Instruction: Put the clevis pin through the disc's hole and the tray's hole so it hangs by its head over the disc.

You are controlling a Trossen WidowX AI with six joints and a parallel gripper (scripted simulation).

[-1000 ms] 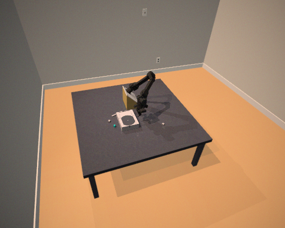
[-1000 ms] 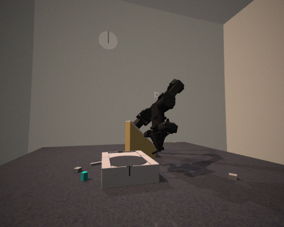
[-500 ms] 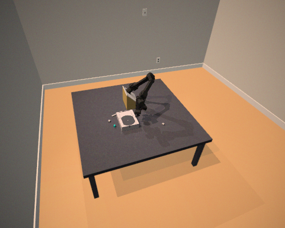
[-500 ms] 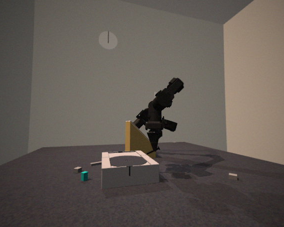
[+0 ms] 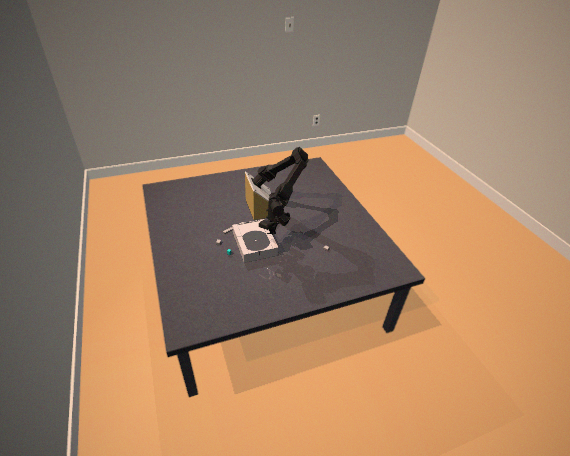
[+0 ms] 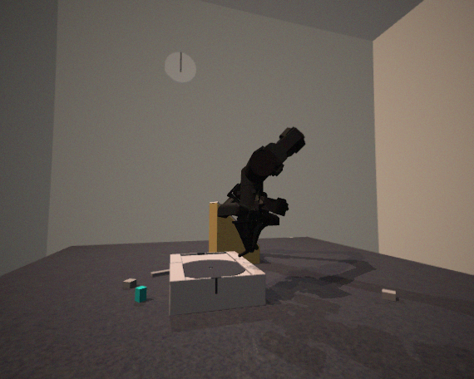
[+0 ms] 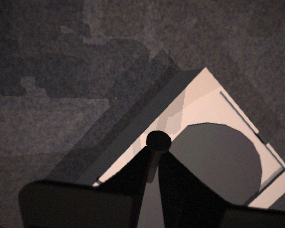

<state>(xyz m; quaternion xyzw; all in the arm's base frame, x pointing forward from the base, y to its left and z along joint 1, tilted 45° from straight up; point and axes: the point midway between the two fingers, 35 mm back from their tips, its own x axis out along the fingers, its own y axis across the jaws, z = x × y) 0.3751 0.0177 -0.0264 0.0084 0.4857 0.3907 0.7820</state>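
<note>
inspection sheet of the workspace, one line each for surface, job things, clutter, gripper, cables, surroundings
surface: dark table, shadows across it
tray: white, rimmed, on the table
disc: grey, lying flat inside the tray
pin: held, its dark round head toward the wrist camera, not in the disc's hole
clutter: teal block, two small pale blocks, pale bar by the tray
gripper: shut on the pin near the tray's edge
cables: nothing seen
surroundings: yellow-sided stand, plain walls, wall outlet
</note>
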